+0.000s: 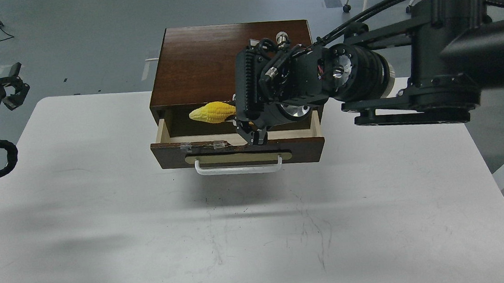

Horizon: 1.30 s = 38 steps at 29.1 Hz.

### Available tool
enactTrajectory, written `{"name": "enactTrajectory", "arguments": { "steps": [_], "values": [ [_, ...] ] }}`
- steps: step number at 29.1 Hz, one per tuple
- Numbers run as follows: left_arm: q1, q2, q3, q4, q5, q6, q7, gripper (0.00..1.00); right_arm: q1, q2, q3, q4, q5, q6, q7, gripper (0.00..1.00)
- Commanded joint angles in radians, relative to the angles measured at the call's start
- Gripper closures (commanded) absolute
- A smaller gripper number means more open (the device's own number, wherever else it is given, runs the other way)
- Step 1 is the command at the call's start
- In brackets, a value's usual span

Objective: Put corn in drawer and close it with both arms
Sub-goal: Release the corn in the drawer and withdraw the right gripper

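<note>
Corn (212, 112) over the open drawer (237, 152), pinned at its right end in the right gripper (245, 125); tapered tip pointing left, pale stub hidden behind the black wrist; cob apparently above the cavity rather than resting on its floor, though depth hard to judge from overhead; fingers closed on the cob, one fingertip hanging just above the drawer's front lip. Left gripper (13, 90) far off at the left edge, clear of the table (104, 207), fingers parted and empty. Drawer pulled out of the cabinet (209, 55), white handle (238, 167) facing the camera, chipped top edge showing tape or splinters.

Judged stage: placing, release not yet made; closing still to come.

Risks from here: cob lying across the width with its tip under or near the cabinet's overhang, so a high or tilted drop likely to leave it propped on a side wall and jam the drawer on closing; lowered fingertip close to the front lip, liable to snag it on withdrawal and drag the drawer or the whole unweighted cabinet across the smooth table; a one-sided push on the front apt to skew the box rather than seat it, hence the case for the left arm bracing.
</note>
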Motion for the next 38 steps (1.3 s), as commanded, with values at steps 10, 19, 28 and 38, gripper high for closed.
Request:
{"name": "enactTrajectory", "arguments": {
  "steps": [10, 19, 28, 38],
  "values": [
    [0.002, 0.008, 0.000, 0.000, 0.000, 0.000, -0.010, 0.02, -0.033, -0.006, 0.028, -0.008, 0.003, -0.005, 0.000, 0.30],
    [-0.012, 0.048, 0.018, -0.011, 0.012, 0.000, 0.001, 0.10, -0.042, -0.128, 0.281, -0.104, 0.326, -0.001, 0.000, 0.07],
    [-0.107, 0.036, 0.037, -0.012, 0.250, 0.000, -0.016, 0.42, -0.103, -0.317, 0.460, -0.241, 0.751, -0.001, 0.005, 0.02],
    [-0.239, 0.025, 0.081, -0.139, 0.609, 0.000, -0.121, 1.00, -0.310, -0.536, 0.580, -0.337, 1.362, -0.007, 0.006, 0.02]
  ]
}}
